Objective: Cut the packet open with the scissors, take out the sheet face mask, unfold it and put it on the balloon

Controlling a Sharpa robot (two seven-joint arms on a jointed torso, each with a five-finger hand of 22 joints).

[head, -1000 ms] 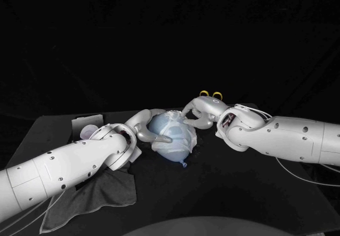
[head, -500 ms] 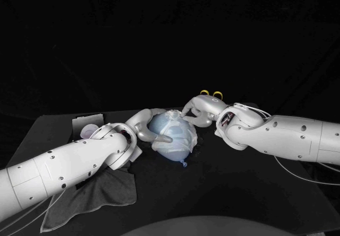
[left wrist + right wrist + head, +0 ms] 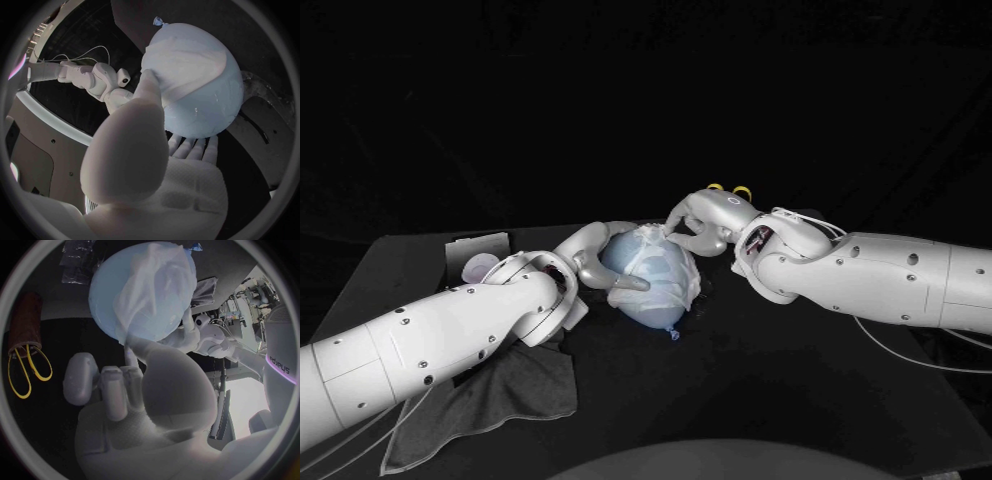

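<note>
Nearest me, a dark cloth [image 3: 502,395] lies crumpled on the black surface [image 3: 776,400], partly under my left arm. Beyond it, mid-surface, is the balloon [image 3: 651,310], lying on its side with the knot turned toward me. The sheet face mask [image 3: 187,60] is unfolded and draped across its upper side, wrinkled along the lower edge. My left fingers [image 3: 194,147] are grasping the balloon: they cup it from beneath, and the thumb presses down on the rim of the mask. I cannot tell whether the balloon touches the surface.

At the balloon's far end, my right fingers [image 3: 112,385] are mostly curled inward. One tip reaches out and touches the mask where it covers the balloon. I cannot tell whether they grip the sheet or only press on it.

Farther back on the left, the packet [image 3: 480,243] lies flat near the surface's rear edge. Farthest away, just behind my right wrist, are the scissors [image 3: 25,340] with their yellow handles, well apart from the balloon.
</note>
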